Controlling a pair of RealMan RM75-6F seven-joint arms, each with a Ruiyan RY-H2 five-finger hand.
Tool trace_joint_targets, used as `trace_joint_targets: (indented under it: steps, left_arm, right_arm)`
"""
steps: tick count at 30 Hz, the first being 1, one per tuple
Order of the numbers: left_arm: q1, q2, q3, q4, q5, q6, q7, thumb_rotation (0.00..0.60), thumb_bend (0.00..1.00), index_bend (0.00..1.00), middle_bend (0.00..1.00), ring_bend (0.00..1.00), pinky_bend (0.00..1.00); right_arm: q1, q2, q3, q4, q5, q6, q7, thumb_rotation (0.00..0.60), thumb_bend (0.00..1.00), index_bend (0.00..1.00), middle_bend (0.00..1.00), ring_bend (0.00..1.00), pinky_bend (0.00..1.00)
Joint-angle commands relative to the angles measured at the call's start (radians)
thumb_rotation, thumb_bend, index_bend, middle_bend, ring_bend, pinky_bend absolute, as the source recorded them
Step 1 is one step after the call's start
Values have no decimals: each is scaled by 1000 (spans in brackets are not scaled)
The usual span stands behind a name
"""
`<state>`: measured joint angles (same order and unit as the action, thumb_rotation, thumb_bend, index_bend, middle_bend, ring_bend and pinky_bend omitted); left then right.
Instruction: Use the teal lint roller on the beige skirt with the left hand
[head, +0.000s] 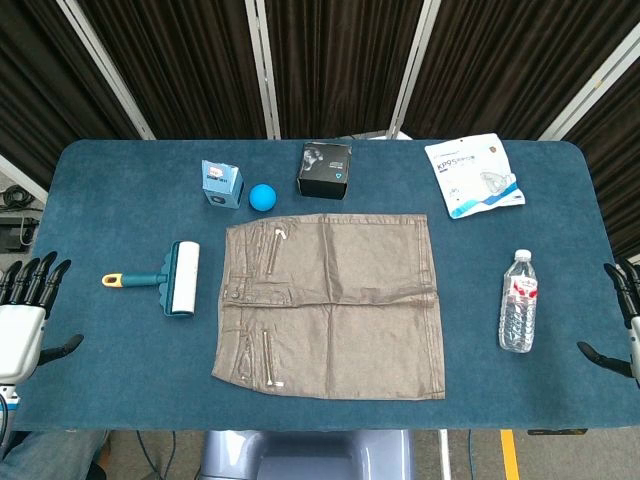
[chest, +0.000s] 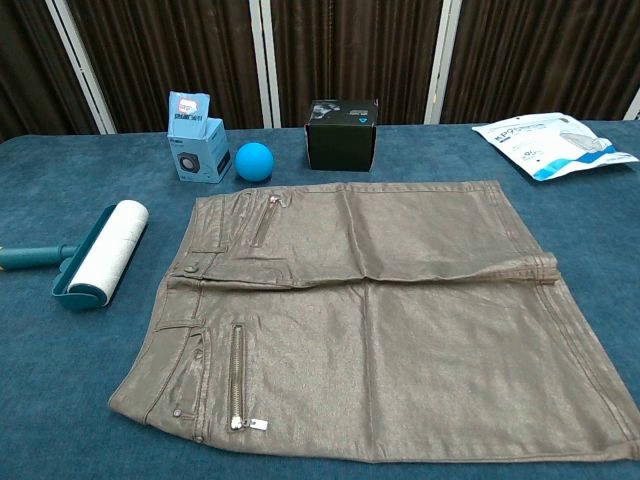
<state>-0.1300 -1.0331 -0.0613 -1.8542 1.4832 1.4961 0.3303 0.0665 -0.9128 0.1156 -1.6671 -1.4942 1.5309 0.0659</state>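
Observation:
The beige skirt (head: 333, 302) (chest: 370, 310) lies flat in the middle of the blue table, its zips toward the left. The teal lint roller (head: 175, 278) (chest: 100, 252) with a white roll lies on the table just left of the skirt, its handle with a yellow tip pointing left. My left hand (head: 25, 305) hangs open at the table's left edge, well left of the roller's handle. My right hand (head: 625, 320) shows at the right edge, fingers apart and holding nothing. The chest view shows neither hand.
Behind the skirt stand a small blue box (head: 221, 184) (chest: 196, 138), a blue ball (head: 263, 197) (chest: 254, 161) and a black box (head: 325, 170) (chest: 342, 133). A mask packet (head: 472, 174) (chest: 553, 133) lies at the back right. A water bottle (head: 518, 300) lies right of the skirt.

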Motion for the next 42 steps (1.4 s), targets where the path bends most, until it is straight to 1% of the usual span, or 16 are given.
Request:
trace_joint_targets:
  steps: [1,5,8,10,12,13,15,17,18,19,23,24,28,32,35,42]
  left_arm:
    - [0,0,-1,1,0,-1,-2,600,0,0,0,0,0]
    - [-3,1,1,5,-6,-10,-4,600,0,0,0,0,0]
    - [-19,-3,-11,15,-53,-51,-7,600,0,0,0,0,0]
    - [-50,-21,-30,38,-101,-104,-8,600,3,0,0,0,0]
    - [-86,-46,-48,69,-141,-161,-5,600,32,0,0,0,0]
    - [-119,-69,-61,94,-167,-213,-12,600,45,0,0,0,0]
    - [-173,-114,-83,147,-209,-294,-28,600,99,0,0,0,0]
    - [-209,-160,-101,202,-238,-333,-20,600,175,25,0,0,0]
    - [-236,-204,-113,254,-266,-360,-6,600,205,41,0,0,2]
    - [-254,-235,-121,292,-291,-381,5,600,255,69,0,0,14]
    - [-315,-364,-148,462,-384,-450,20,600,393,140,19,3,86]
    - [-326,-398,-150,516,-397,-466,9,600,404,150,28,7,95]
    - [-345,-480,-141,655,-418,-522,-56,600,413,190,63,30,116]
    - [-351,-522,-131,729,-414,-541,-90,600,413,192,69,34,117]
    - [-354,-547,-118,767,-406,-556,-107,600,413,193,77,37,119]
    - [-360,-586,-102,807,-368,-546,-136,600,414,215,115,68,143]
  right_arm:
    - [0,0,0,0,1,0,-1,600,0,0,0,0,0]
    - [0,0,2,-2,9,-3,-1,600,0,0,0,0,0]
    - [5,-1,3,-1,15,-13,-4,600,0,0,0,0,0]
    - [9,-1,6,-2,28,-26,-2,600,0,0,0,0,0]
    - [14,0,10,-4,41,-38,-1,600,0,0,0,0,0]
    - [18,2,11,-6,51,-49,-5,600,0,0,0,0,0]
    - [24,4,14,-11,67,-66,-13,600,0,0,0,0,0]
    - [27,6,16,-16,82,-78,-21,600,0,0,0,0,0]
    - [29,7,18,-19,93,-85,-25,600,0,0,0,0,0]
    - [31,7,20,-22,99,-89,-27,600,0,0,0,0,0]
    - [37,6,26,-25,126,-106,-39,600,0,0,0,0,0]
    - [40,4,28,-26,133,-113,-37,600,0,0,0,0,0]
    - [49,-1,23,-14,146,-143,-38,600,0,0,0,0,0]
    - [50,-3,20,-1,154,-155,-27,600,0,0,0,0,0]
    - [48,-1,20,6,156,-157,-11,600,0,0,0,0,0]
    - [39,10,18,4,151,-148,11,600,0,0,0,0,0]
